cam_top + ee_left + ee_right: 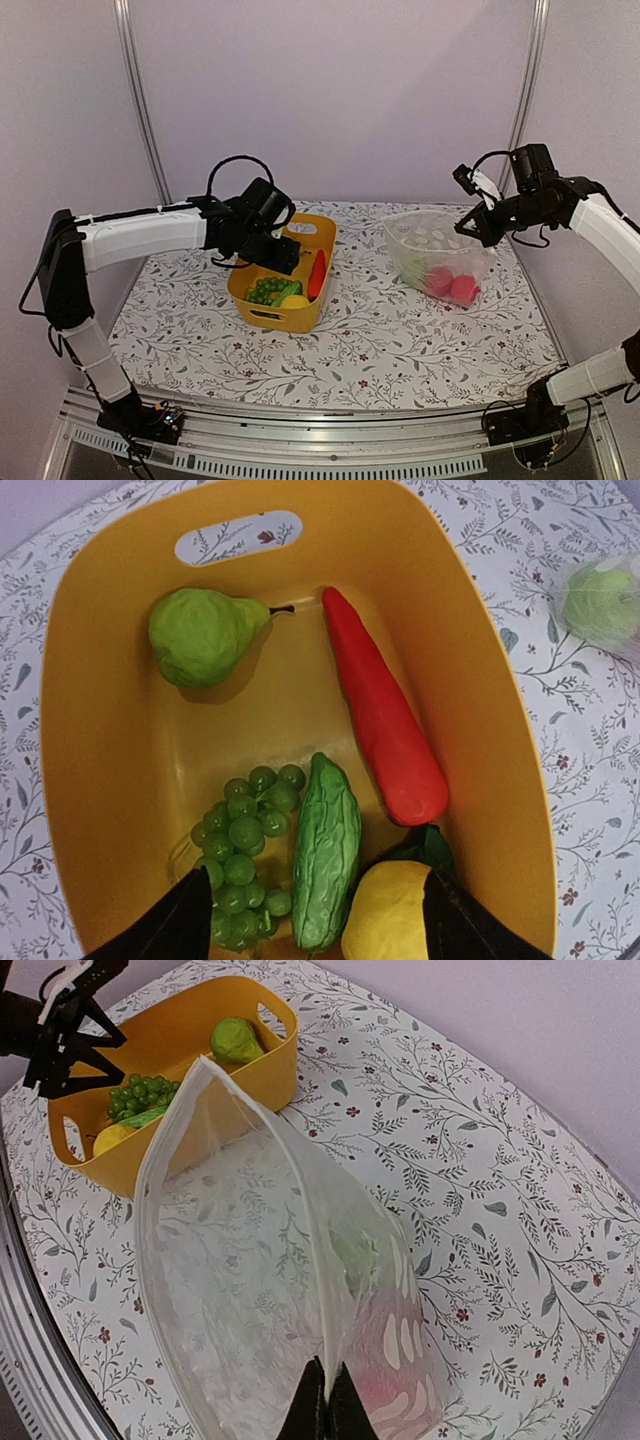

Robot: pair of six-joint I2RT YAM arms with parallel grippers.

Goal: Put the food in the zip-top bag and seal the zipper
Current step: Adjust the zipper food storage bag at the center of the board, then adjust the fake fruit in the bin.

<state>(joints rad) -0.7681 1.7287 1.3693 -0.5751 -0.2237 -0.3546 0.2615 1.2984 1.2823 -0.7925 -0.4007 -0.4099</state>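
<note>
On the floral desk point(380, 340), a yellow basket point(285, 318) left of centre and a clear bag point(440, 250) well apart to its right. Above the basket, the left hand point(278, 250), spread wide and holding nothing, pointing down into it.

Inside the basket, 5 pieces of food:
- a green pear point(205, 635) at the far end, by the handle slot
- a long red pepper point(385, 720) along 1 side wall
- green grapes point(245, 860) and a knobbly green cucumber point(325, 850), side by side nearer the hand
- a yellow lemon point(390, 915) touching the cucumber's near end, between the fingertips point(170, 930) in the wrist view

Right hand point(325, 1395) clamped tight on the bag's top rim, holding that edge up off the desk. Mouth gaping, zipper point(212, 1072) unsealed. Low in the bag, resting on the desk, 2 red pieces point(463, 290) side by side and 1 green piece point(415, 268) just beside them.
</note>
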